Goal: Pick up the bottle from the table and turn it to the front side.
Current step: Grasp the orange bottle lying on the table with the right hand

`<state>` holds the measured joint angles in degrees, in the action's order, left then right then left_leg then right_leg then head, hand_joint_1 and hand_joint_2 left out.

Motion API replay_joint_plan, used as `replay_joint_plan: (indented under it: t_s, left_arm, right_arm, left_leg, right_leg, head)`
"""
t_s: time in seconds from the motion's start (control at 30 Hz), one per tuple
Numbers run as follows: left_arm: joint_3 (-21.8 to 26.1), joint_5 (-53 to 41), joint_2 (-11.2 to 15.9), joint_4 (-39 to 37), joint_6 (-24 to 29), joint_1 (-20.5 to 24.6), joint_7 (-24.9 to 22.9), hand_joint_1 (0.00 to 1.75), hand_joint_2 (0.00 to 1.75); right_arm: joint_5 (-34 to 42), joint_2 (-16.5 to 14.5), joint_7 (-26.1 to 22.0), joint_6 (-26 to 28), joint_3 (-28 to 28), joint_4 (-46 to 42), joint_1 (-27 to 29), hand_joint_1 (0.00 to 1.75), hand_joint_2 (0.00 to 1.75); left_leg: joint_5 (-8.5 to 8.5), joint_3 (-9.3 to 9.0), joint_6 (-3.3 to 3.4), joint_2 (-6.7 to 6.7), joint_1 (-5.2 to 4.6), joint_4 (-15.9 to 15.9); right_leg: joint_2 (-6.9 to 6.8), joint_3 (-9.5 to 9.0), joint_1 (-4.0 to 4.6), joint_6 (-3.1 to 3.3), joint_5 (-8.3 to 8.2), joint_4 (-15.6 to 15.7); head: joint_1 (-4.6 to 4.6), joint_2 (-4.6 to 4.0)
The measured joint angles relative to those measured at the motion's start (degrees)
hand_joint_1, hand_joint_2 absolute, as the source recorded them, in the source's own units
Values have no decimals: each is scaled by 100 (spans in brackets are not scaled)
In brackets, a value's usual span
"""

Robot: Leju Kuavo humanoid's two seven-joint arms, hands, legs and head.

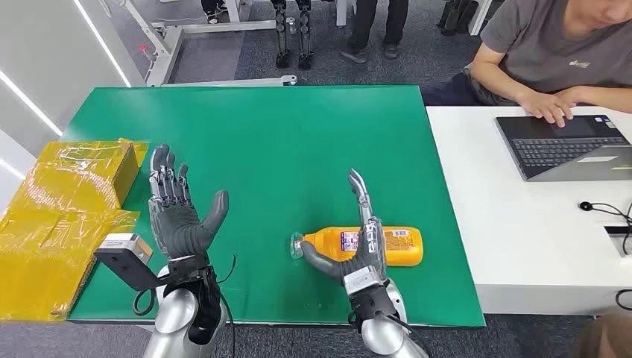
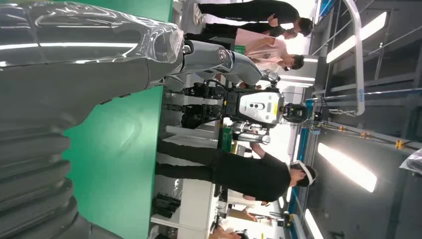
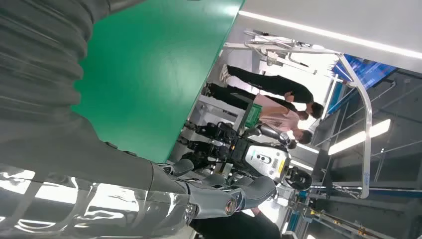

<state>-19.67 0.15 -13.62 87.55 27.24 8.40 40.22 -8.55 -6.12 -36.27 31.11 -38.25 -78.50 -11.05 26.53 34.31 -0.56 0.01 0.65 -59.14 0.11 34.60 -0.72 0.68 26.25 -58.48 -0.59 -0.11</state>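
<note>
We're looking down on an orange bottle (image 1: 373, 246) lying on its side near the front edge of the green table (image 1: 283, 142), toward the right. Its body is a glossy, rounded plastic, and a printed label of white, blue and red patches faces up along its length. Its neck narrows to a clear, see-through cap (image 1: 296, 245) pointing to our left.

Our right hand (image 1: 360, 246) is right over the bottle's middle. The thick grey thumb reaches toward the neck end while the darker fingers (image 1: 361, 195) stretch out straight past the bottle across the table, not curled around it. The hand does not have hold of the bottle, but we cannot tell whether it rests against it.

Our left hand (image 1: 177, 212) is raised well apart from the bottle, palm up, fingers spread and nothing in it. The hand is a matte dark grey with segmented fingers, and the forearm behind it is polished silver metal.

At the table's left edge sits a yellow box (image 1: 89, 171) wrapped in crinkled shiny film. To the right, on a smooth white table (image 1: 507, 239), a person (image 1: 566, 52) in a grey shirt rests a hand on a dark laptop (image 1: 566, 145).
</note>
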Motion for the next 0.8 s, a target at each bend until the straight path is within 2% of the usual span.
replay_joint_plan:
  t_s: [0.17, 0.3, 0.4, 0.53, 0.8]
  left_arm:
    - [0, 0, 0, -164, 35, 66, 0, 0, 175]
    - [0, -13, 0, -191, 38, 71, 0, 0, 175]
    - [1, -68, 0, -192, -20, 64, 0, 0, 175]
    - [3, -113, 6, -191, -160, 15, 0, 0, 175]
    - [7, 2, 38, -189, -306, -71, -1, 0, 175]
  right_arm:
    - [-873, 13, 442, -7, 85, -158, 64, 0, 175]
    - [-1582, 111, 961, -390, 202, -316, 36, 0, 175]
    - [-2580, 286, 1586, -732, 294, -346, -66, 0, 175]
    - [-3687, 712, 2406, -1590, 417, -346, -196, 0, 175]
    - [-3924, 1807, 2828, -3162, 476, -275, -621, 0, 175]
  left_leg:
    - [0, 0, 0, 0, 0, 0]
    - [0, 1, 0, 0, 0, 0]
    - [0, 1, 0, 0, -1, -1]
    - [0, 2, 1, -8, -2, -3]
    - [2, 7, 4, -12, -3, -7]
  right_leg:
    - [0, 1, 0, 0, 0, 0]
    - [0, 0, 0, 0, 0, 0]
    - [0, 0, 0, -1, -1, 1]
    - [-6, -3, 0, -2, -1, 3]
    - [-8, -3, -3, -5, -3, 4]
  head:
    - [-1, 0]
    - [-1, 0]
    - [-1, 0]
    - [0, 0]
    - [-2, 0]
